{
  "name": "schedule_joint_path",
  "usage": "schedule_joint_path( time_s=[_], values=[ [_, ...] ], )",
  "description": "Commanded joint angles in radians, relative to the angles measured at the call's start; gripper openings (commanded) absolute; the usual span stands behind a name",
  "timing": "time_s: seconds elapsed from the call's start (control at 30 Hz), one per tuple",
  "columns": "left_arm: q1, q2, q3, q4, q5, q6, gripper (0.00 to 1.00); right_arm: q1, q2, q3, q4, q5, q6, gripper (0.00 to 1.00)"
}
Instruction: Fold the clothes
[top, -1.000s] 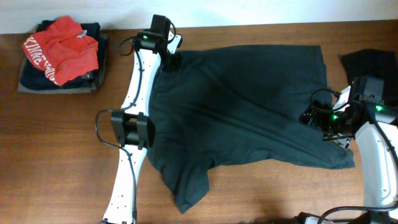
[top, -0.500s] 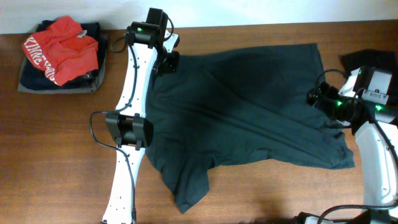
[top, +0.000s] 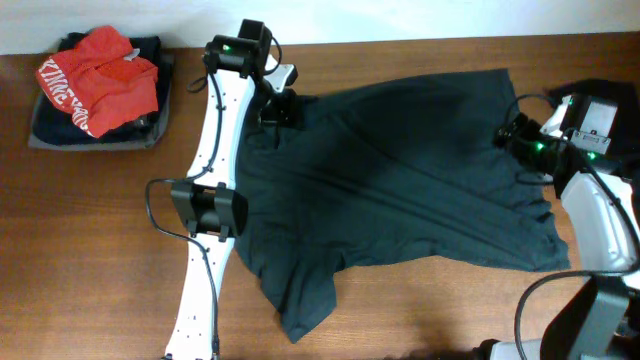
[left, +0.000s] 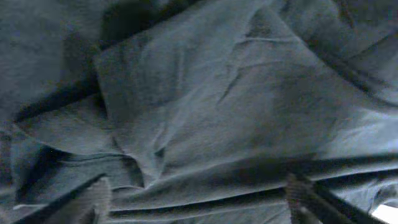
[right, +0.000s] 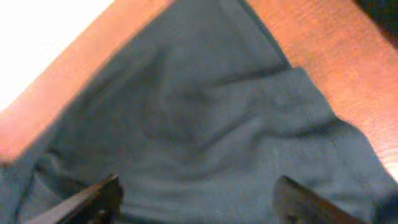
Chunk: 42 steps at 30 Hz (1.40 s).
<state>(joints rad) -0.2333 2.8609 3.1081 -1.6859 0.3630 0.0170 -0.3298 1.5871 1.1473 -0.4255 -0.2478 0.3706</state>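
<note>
Dark teal-grey T-shirt (top: 400, 170): spread flat and wrinkled across the middle of the table (top: 100, 250), reaching from under the left arm (top: 213, 150) to beside the right arm (top: 595, 215). One flap is turned toward the near edge of the table.

Left gripper (top: 281, 108): placed over the shirt's far-left corner, close above the cloth. In the left wrist view its fingers (left: 93, 199) are seen spread wide, released, with nothing pinched. Creased cloth lies beneath and ahead of them.

Shirt at the left gripper: a folded-over flap with a clear edge is seen ahead of the fingers, and the whole wrist view is filled by fabric.

Right gripper (top: 512, 135): placed at the shirt's far-right corner, at the cloth's edge. In the right wrist view its fingers (right: 102, 193) are seen well apart, released, and no cloth is grasped.

Shirt at the right gripper: the hemmed corner lies below and ahead of the fingers, with bare wood shown on either side of it. Whether the fingertips touch the cloth cannot be told.

Black garment (top: 610, 95): lying crumpled at the table's right edge, behind the right arm and apart from the teal-grey shirt.

Folded pile (top: 50, 125): set at the far-left corner of the table, well apart from the shirt, with a red garment (top: 95, 65) bearing white lettering on top.
</note>
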Motion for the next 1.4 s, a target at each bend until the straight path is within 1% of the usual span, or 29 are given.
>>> schedule_joint_path(
  time_s=[0.0, 0.07, 0.17, 0.33, 0.4, 0.43, 0.47, 0.57, 0.63, 0.7, 0.8, 0.93, 1.17, 1.3, 1.37],
  values=[
    [-0.005, -0.029, 0.004, -0.002, 0.029, -0.002, 0.95, 0.009, 0.032, 0.074, 0.022, -0.079, 0.009, 0.8],
    [-0.005, -0.029, 0.004, -0.002, 0.029, -0.001, 0.99, 0.011, 0.069, 0.155, -0.004, -0.101, 0.016, 0.8],
    [-0.005, -0.028, 0.004, -0.001, 0.029, -0.002, 0.99, 0.017, 0.162, 0.335, -0.113, -0.1, 0.023, 0.79],
    [-0.005, -0.028, 0.004, 0.001, 0.029, -0.002, 0.99, 0.028, 0.41, 0.733, -0.364, -0.099, -0.004, 0.79],
    [-0.005, -0.028, 0.003, -0.001, 0.029, -0.002, 0.99, 0.03, 0.54, 0.931, -0.474, -0.1, -0.023, 0.79],
    [-0.005, -0.028, 0.003, -0.002, 0.029, -0.002, 0.99, 0.03, 0.586, 0.999, -0.508, -0.1, -0.023, 0.79],
    [-0.005, -0.028, 0.002, -0.002, 0.029, -0.002, 0.99, 0.03, 0.659, 1.105, -0.549, -0.101, -0.024, 0.79],
    [-0.009, -0.028, 0.002, -0.002, 0.03, -0.002, 0.99, 0.03, 0.785, 1.258, -0.573, -0.11, -0.065, 0.79],
    [-0.013, -0.028, 0.002, -0.002, 0.03, -0.002, 0.99, 0.029, 0.846, 1.305, -0.552, -0.107, -0.088, 0.79],
    [-0.021, -0.028, 0.002, -0.002, 0.03, -0.002, 0.99, 0.027, 0.893, 1.308, -0.499, -0.091, -0.124, 0.8],
    [-0.033, -0.028, 0.002, -0.002, 0.03, -0.002, 0.99, 0.027, 0.937, 1.308, -0.466, -0.045, -0.158, 0.9],
    [-0.048, -0.028, 0.002, -0.002, 0.03, -0.002, 0.99, 0.027, 0.977, 1.308, -0.433, 0.025, -0.196, 0.99],
    [-0.067, -0.028, 0.002, -0.002, 0.024, -0.002, 0.99, 0.027, 1.023, 1.308, -0.368, 0.062, -0.261, 0.99],
    [-0.068, -0.028, 0.001, -0.002, -0.053, -0.002, 0.99, 0.03, 1.065, 1.308, -0.32, 0.074, -0.29, 0.99],
    [-0.067, -0.028, 0.001, -0.002, -0.057, -0.002, 0.99, 0.029, 1.082, 1.308, -0.313, 0.077, -0.297, 0.99]
  ],
)
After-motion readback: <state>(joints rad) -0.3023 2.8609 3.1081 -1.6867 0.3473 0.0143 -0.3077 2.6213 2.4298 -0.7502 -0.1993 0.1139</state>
